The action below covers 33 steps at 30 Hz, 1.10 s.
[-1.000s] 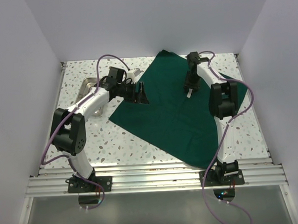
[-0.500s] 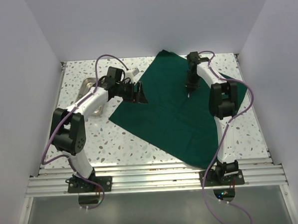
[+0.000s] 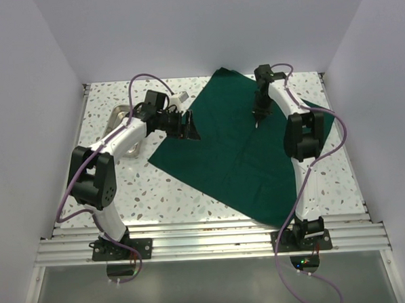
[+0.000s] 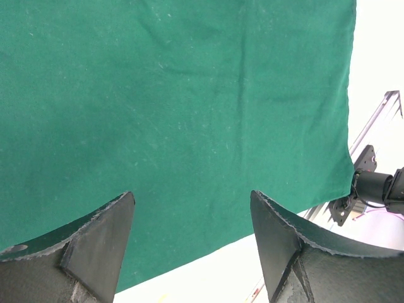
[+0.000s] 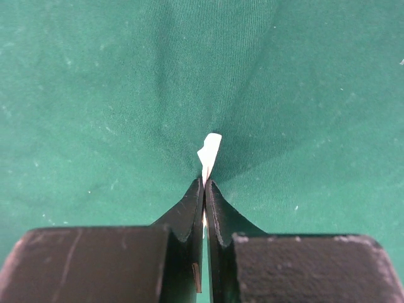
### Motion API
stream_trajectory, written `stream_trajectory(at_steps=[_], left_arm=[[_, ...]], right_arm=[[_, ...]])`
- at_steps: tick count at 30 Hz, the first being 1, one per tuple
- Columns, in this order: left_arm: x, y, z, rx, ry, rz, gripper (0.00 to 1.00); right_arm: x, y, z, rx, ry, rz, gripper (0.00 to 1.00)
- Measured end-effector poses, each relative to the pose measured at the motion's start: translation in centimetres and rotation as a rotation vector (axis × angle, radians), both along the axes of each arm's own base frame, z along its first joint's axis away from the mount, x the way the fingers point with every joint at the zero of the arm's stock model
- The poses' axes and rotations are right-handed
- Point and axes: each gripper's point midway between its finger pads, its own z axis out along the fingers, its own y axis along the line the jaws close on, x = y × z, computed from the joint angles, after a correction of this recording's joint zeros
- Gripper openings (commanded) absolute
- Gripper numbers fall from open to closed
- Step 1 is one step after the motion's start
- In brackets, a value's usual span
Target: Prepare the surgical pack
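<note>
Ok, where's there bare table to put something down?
Widest bare table is near left, between the near edge of the green drape and the front rail. A smaller patch sits near right, beside the right arm. Far left is crowded: metal tray, left arm, white gauze.

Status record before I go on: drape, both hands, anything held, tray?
drape: dark green drape, spread open, not folded
left hand: left hand open, over the drape's left edge, holding nothing
right hand: right hand shut, tips down at the drape, fabric puckered toward them
held: small white scrap pinched in the right hand's tips
tray: metal tray left of the drape, partly hidden
</note>
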Motion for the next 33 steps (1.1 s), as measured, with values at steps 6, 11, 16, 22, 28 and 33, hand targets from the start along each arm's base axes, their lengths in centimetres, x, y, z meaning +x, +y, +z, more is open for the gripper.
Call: stream_trajectory(at_steps=[6,11,16,22,28,33], left_arm=[[0.0,0.0,0.0,0.000,0.000,0.000,0.79],[0.0,0.0,0.0,-0.001,0.000,0.000,0.79],[0.0,0.0,0.0,-0.002,0.000,-0.001,0.79],[0.0,0.0,0.0,-0.003,0.000,-0.003,0.79],[0.0,0.0,0.0,-0.003,0.000,-0.003,0.80],[-0.1,0.0,0.0,-0.003,0.001,-0.003,0.80]], right_arm=[[0.0,0.2,1.0,0.013,-0.011,0.001,0.01],[0.1,0.4,2.7,0.026,-0.044,0.003,0.08],[0.3,0.2,3.3,0.021,-0.058,0.005,0.14],[0.1,0.1,3.0,0.014,-0.049,0.013,0.00],[0.1,0.1,2.8,0.017,-0.050,0.015,0.00],[0.0,0.0,2.9,0.010,-0.045,0.015,0.39]])
